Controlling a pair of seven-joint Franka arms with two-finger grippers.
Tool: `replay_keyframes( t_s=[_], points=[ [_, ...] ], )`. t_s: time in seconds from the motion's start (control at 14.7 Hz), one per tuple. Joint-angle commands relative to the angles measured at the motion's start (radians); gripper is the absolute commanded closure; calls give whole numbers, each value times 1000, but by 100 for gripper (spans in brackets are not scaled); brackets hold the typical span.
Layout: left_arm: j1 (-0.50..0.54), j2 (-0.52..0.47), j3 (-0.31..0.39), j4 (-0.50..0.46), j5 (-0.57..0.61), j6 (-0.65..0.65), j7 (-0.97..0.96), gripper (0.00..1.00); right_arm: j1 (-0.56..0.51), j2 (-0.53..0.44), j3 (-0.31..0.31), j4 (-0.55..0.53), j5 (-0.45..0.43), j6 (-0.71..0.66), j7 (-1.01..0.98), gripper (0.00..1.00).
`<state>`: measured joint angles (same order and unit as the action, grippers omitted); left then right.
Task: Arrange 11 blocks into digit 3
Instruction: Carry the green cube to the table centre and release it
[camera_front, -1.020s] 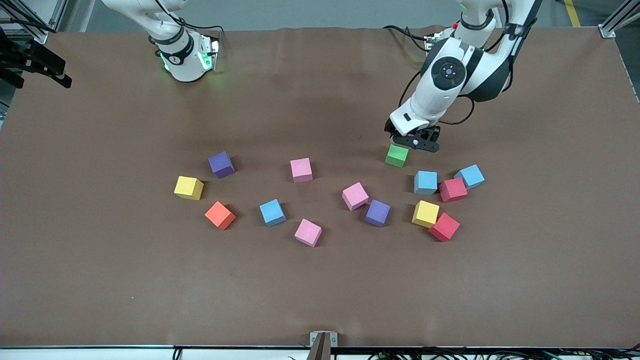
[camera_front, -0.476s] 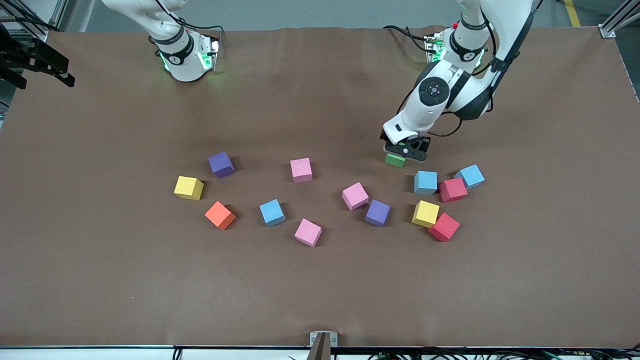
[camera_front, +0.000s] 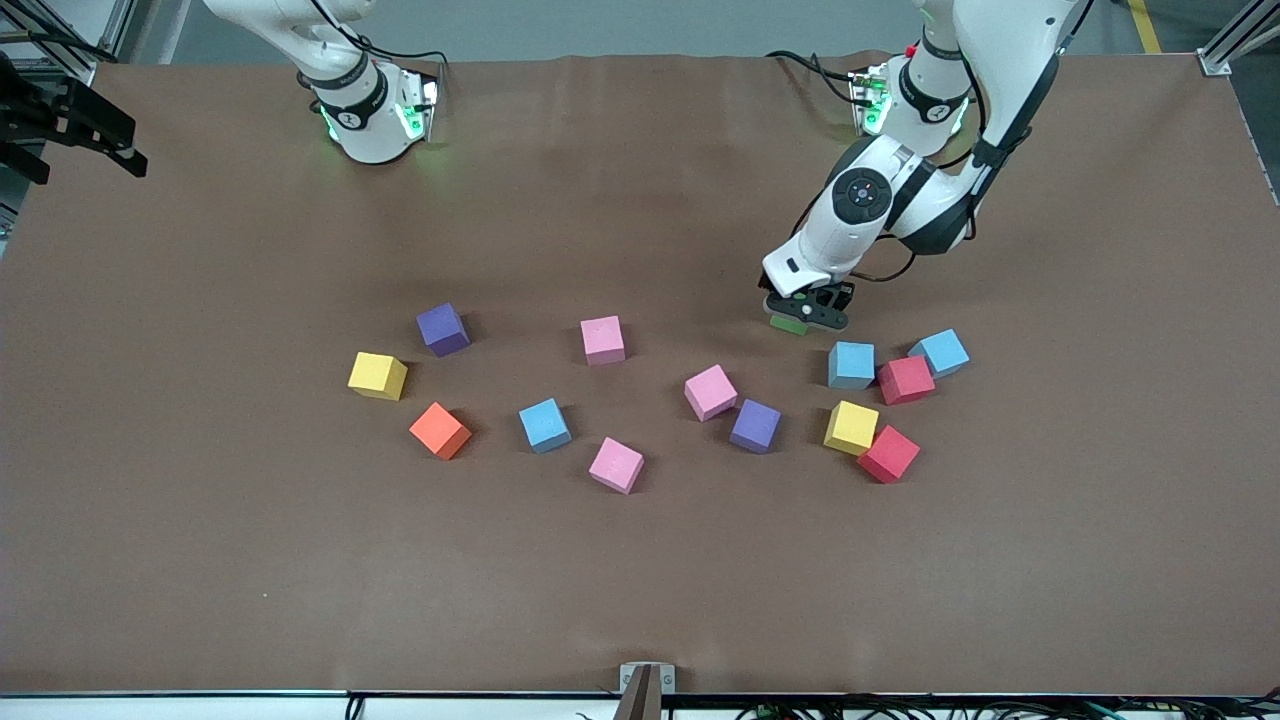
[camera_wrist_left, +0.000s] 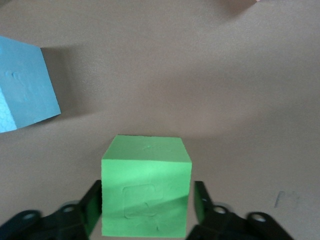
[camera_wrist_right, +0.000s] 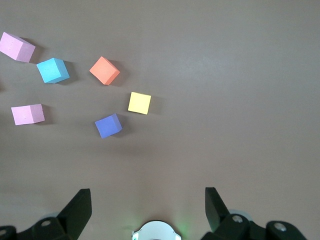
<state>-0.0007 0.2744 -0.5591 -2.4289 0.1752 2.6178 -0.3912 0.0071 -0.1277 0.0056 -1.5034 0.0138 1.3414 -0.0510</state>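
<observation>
The green block (camera_front: 789, 325) lies on the table toward the left arm's end, mostly hidden under my left gripper (camera_front: 802, 314). In the left wrist view the green block (camera_wrist_left: 146, 192) sits between the open fingers (camera_wrist_left: 92, 205), with a thin gap on one side. The other blocks lie loose in a band across the table: purple (camera_front: 442, 329), yellow (camera_front: 378, 375), orange (camera_front: 440, 430), blue (camera_front: 545, 424), pinks (camera_front: 603, 339) (camera_front: 616, 465) (camera_front: 710, 392), purple (camera_front: 755, 426). No digit 3 figure shows. My right gripper (camera_wrist_right: 147, 215) is open and empty, high over its own base.
Beside the green block, nearer the front camera, a cluster: blue (camera_front: 851, 364), red (camera_front: 906, 380), blue (camera_front: 939, 352), yellow (camera_front: 851, 427), red (camera_front: 888, 454). The nearest blue one shows in the left wrist view (camera_wrist_left: 25, 85). The brown table (camera_front: 640, 580) is bare nearer the front camera.
My left gripper has come down over the green block and now straddles it. The blocks and the right arm have not moved.
</observation>
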Motion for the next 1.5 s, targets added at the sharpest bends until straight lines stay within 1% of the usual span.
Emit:
replay_keyframes(
  t_s=[0.0,0.14,0.27,0.41,0.61,0.82,0.88,0.95,1.02,1.16,1.22,1.43],
  points=[
    [5,6,-1,8,26,8,-25,46,1,-9,-7,-3,-9,-4,-10,0],
    [4,6,-1,10,27,8,-52,51,1,-4,-7,-1,-9,-5,-9,0],
    [-1,-4,-4,16,27,-1,-121,53,2,-1,-7,2,-11,-4,-9,0],
    [-27,-14,-13,37,27,-25,-227,53,-2,5,-7,2,-11,5,-12,0],
    [-169,-34,-18,68,27,-64,-462,53,-27,29,-10,3,-15,13,-13,0],
    [-319,-24,-16,85,26,-64,-604,53,-56,52,-12,2,-24,85,-13,0],
    [-356,-15,-16,99,26,-65,-633,53,-62,75,-10,2,-34,102,-10,0],
    [-389,-3,-16,111,26,-65,-656,53,-70,118,-10,3,-35,111,-7,0],
    [-424,18,-15,135,26,-65,-679,53,-78,159,-10,5,-35,120,-13,0],
    [-488,69,-7,183,26,-68,-724,53,-93,212,-10,5,-35,168,-16,0],
    [-507,90,-5,200,27,-70,-733,53,-95,232,-10,3,-37,174,-15,0],
    [-561,155,16,257,49,-77,-739,53,-88,235,-10,-8,-32,185,9,0]
  ],
)
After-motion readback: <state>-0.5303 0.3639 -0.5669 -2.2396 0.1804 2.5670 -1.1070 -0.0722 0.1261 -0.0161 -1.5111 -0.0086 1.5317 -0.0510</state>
